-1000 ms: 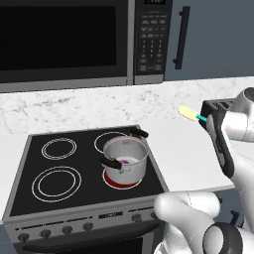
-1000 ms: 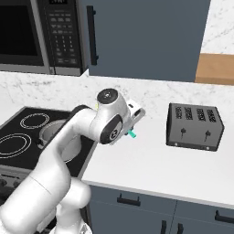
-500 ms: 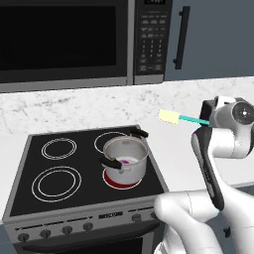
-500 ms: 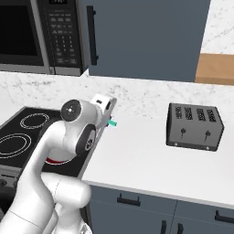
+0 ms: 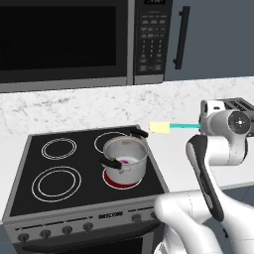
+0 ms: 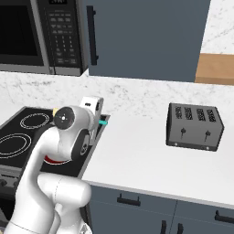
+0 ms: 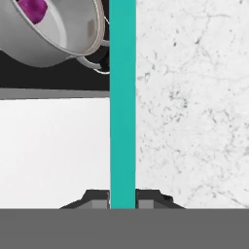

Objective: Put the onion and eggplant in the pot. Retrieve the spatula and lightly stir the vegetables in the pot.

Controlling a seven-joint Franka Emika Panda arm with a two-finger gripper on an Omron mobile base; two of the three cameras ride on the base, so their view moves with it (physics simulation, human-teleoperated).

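**Inspector:** State of the jaws?

**Operator:** I have the gripper (image 5: 202, 125) closed tight on the spatula (image 5: 174, 126). In the hand view the teal handle (image 7: 122, 102) rises straight up from between the two dark finger tips, clamped at its lower end.

**Inspector:** And the tool's attitude?

**Operator:** In the left base view it sticks out sideways from the jaws, roughly level, handle first, with the flat pale head (image 5: 159, 127) at the far end. The head hangs in the air above the counter (image 5: 171, 154), touching nothing I can see.

**Inspector:** Where is the pot against the jaws?

**Operator:** The pot (image 5: 125, 159) stands on the glowing red burner (image 5: 120, 181) of the stove (image 5: 30, 173), lower than the jaws and out beyond the spatula's head. The head is short of the rim, near the pot's rear black handle (image 5: 138, 132). From the hand camera the pot (image 7: 53, 31) lies ahead of the jaws and off to one side of the handle.

**Inspector:** Contents?

**Operator:** I see a pinkish-purple onion (image 7: 33, 8) inside, against the pale wall. There is something dark beside it in the left base view; I cannot tell whether that is the eggplant.

**Inspector:** Anything else?

**Operator:** A toaster (image 6: 195, 126) sits on the counter, well apart from the jaws, on the side away from the stove.
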